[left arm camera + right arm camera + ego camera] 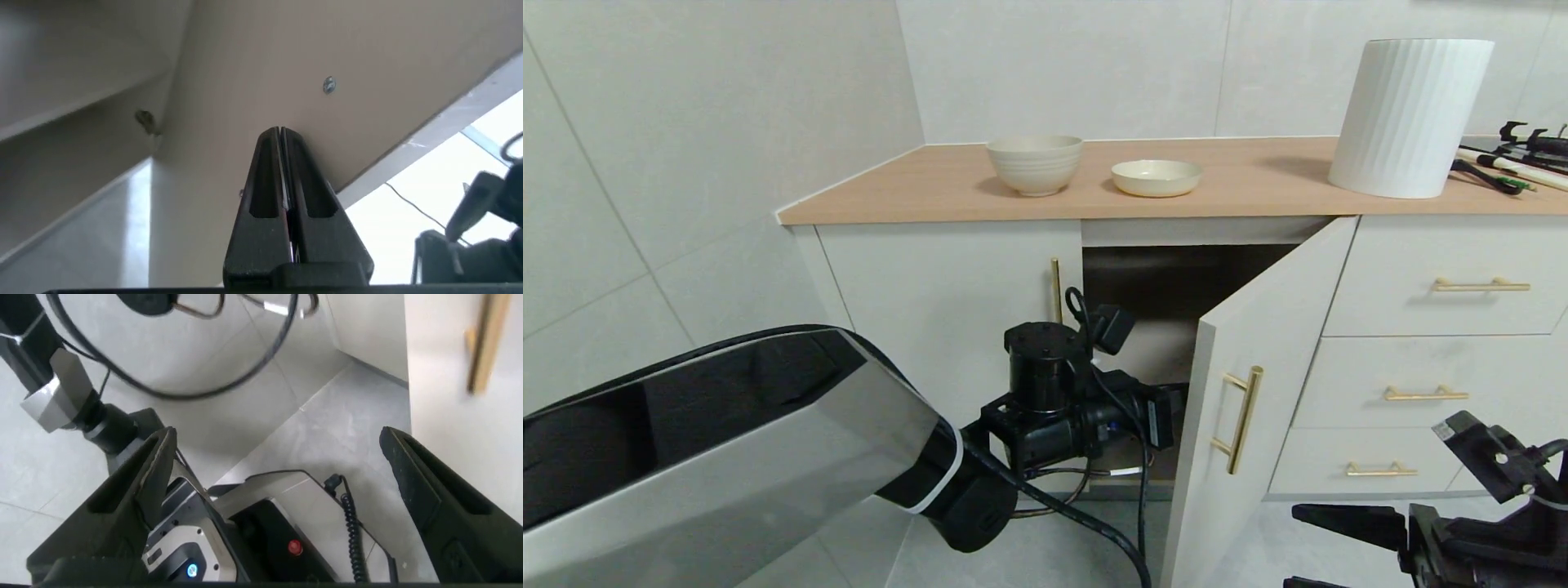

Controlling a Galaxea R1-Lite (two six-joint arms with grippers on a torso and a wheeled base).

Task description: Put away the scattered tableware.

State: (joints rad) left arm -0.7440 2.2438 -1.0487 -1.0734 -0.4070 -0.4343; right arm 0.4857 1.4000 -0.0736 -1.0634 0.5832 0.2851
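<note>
A ribbed cream bowl (1035,163) and a shallow cream dish (1156,177) sit side by side on the wooden countertop (915,192). Below them the cabinet door (1258,392) with a gold handle (1241,418) stands partly open. My left arm reaches low into the opening behind the door. In the left wrist view, my left gripper (280,135) is shut with nothing in it, its tips against the door's inner face (384,49). My right gripper (278,449) hangs open and empty above the floor, low at the right in front of the drawers (1290,547).
A tall white ribbed container (1409,114) stands on the counter to the right, with several utensils (1507,167) beyond it. Three drawers with gold handles (1480,285) are right of the open door. A tiled wall bounds the counter's left end.
</note>
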